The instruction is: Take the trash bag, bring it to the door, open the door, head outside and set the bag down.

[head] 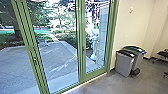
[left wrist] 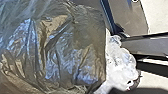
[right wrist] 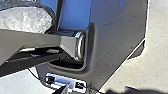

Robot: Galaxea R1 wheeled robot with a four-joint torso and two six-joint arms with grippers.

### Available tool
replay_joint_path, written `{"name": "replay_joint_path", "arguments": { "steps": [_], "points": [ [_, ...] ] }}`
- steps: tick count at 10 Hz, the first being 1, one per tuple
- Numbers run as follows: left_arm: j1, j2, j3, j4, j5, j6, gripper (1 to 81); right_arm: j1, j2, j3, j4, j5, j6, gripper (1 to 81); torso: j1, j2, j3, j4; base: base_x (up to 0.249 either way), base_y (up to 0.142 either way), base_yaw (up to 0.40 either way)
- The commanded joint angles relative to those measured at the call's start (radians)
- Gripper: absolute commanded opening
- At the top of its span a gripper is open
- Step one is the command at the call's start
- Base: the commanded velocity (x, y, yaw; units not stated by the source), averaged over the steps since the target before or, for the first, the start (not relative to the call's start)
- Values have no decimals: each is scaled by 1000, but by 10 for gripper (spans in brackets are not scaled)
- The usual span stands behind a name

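Close to the camera in the left wrist view is the trash bag (left wrist: 57,47), dark, shiny and crumpled, with a whitish, see-through bulge beside it. A similar pale crinkled plastic (right wrist: 25,20) lies at a corner of the right wrist view, behind a dark bar of the robot. How either gripper stands cannot be made out. Ahead in the head view, the green-framed glass door (head: 95,74) looks shut, with a small dark handle on its upright.
Beyond the glass lie a paved yard (head: 60,60), bushes and a tree trunk (head: 15,21). Right of the door, a grey bin with a dark lid (head: 123,63) stands beside a green-lidded bin (head: 138,58) against the wall (head: 135,27). A dark chair (head: 163,54) is at the far right.
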State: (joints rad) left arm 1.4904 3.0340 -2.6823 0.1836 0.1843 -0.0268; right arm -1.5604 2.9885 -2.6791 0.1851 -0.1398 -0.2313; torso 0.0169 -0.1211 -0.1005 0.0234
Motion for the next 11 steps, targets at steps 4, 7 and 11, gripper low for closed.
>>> {"name": "replay_joint_path", "arguments": {
  "steps": [4, 7, 11],
  "points": [
    [-54, 3, 6, 8, 64, 5, 10, 41, 3, -1, -7, -69, -3, 811, 0, 0, 0, 0, 155, -76, 0],
    [-54, 2, 6, 8, 63, 5, 10, 44, 3, -1, -7, -69, -3, 811, 0, 0, 0, 0, 154, -71, 0],
    [-54, 2, 6, 7, 63, 5, 10, 44, 5, -1, -7, -69, -3, 811, 0, 0, 0, 0, 151, -67, 0]
  ]
}}
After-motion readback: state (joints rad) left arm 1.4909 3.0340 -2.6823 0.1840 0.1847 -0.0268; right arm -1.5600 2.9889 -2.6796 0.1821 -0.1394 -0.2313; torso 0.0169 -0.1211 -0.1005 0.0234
